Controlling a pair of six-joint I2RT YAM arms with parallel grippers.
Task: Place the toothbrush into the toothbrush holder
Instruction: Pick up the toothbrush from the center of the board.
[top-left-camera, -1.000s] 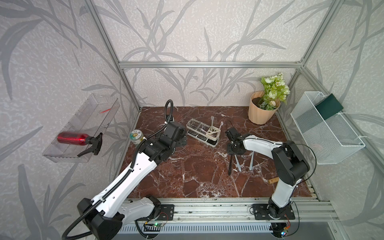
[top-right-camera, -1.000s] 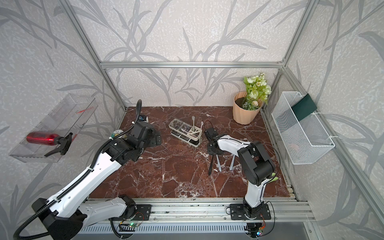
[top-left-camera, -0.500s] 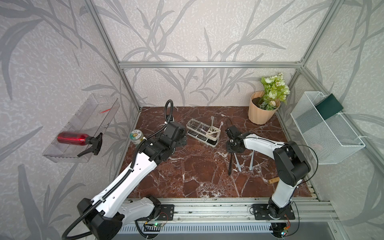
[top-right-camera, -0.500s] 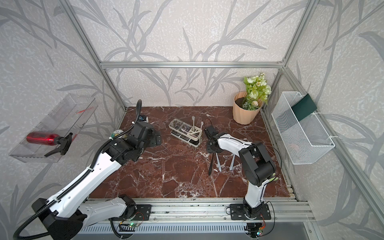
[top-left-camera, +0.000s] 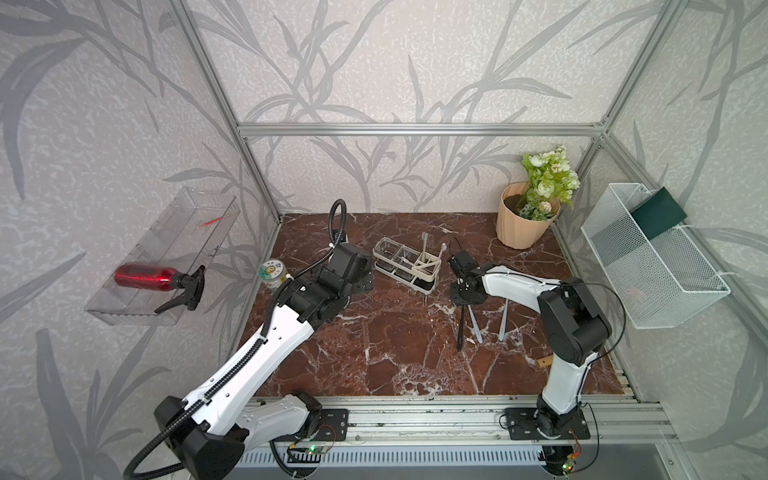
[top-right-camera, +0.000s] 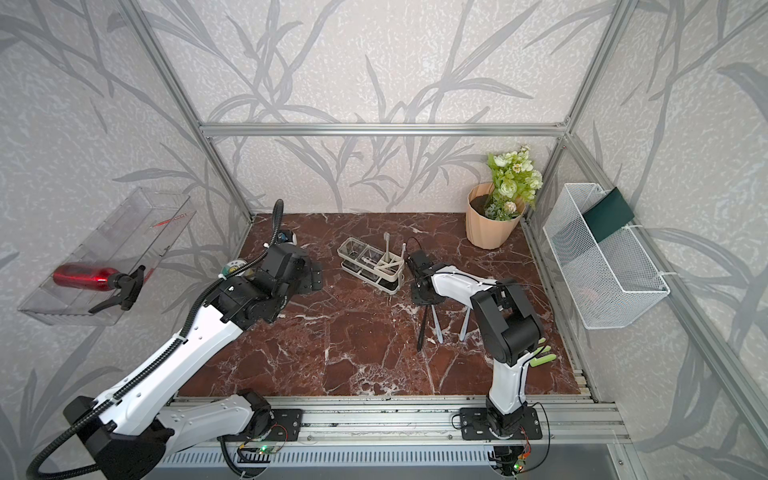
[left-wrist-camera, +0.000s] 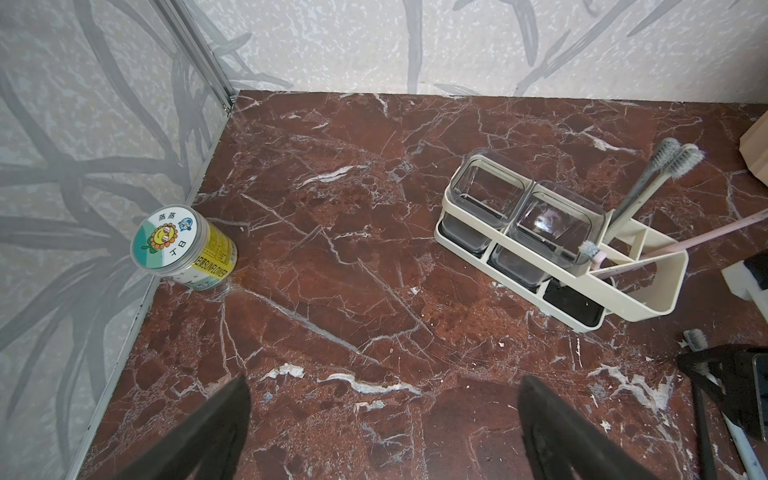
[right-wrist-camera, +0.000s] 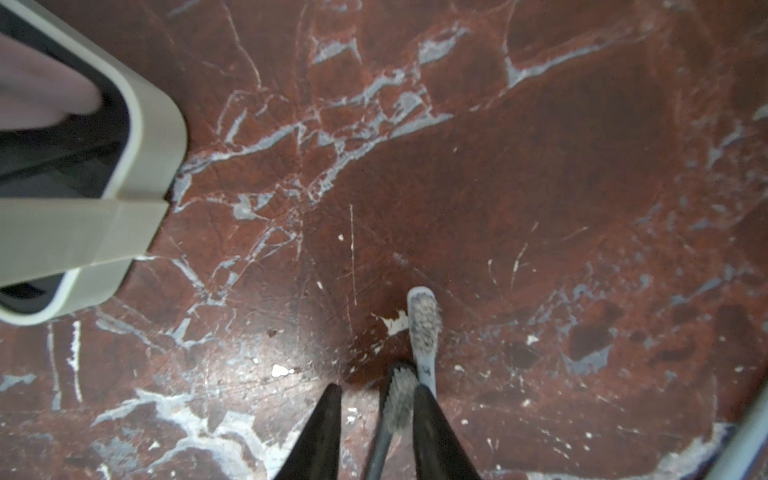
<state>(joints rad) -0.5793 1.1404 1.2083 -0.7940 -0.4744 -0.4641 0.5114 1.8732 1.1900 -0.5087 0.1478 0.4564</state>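
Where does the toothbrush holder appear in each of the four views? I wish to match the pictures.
Top view: the toothbrush holder is near picture centre.
Top view: also near picture centre.
Left wrist view: whole, beyond the open left claw.
Right wrist view: only a cream corner, cut by the picture edge, ahead of the right claw.
Shared landmark: the pale toothbrush lying flat near the right claw.

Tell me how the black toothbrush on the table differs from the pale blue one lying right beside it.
Colour: the black toothbrush has a dark handle, while the pale blue toothbrush has a light one. Position: the black toothbrush's head sits between the open fingers of the right gripper, and the pale blue toothbrush's head lies just outside them, reaching farther ahead. Both lie flat on the marble table and have greyish bristles.
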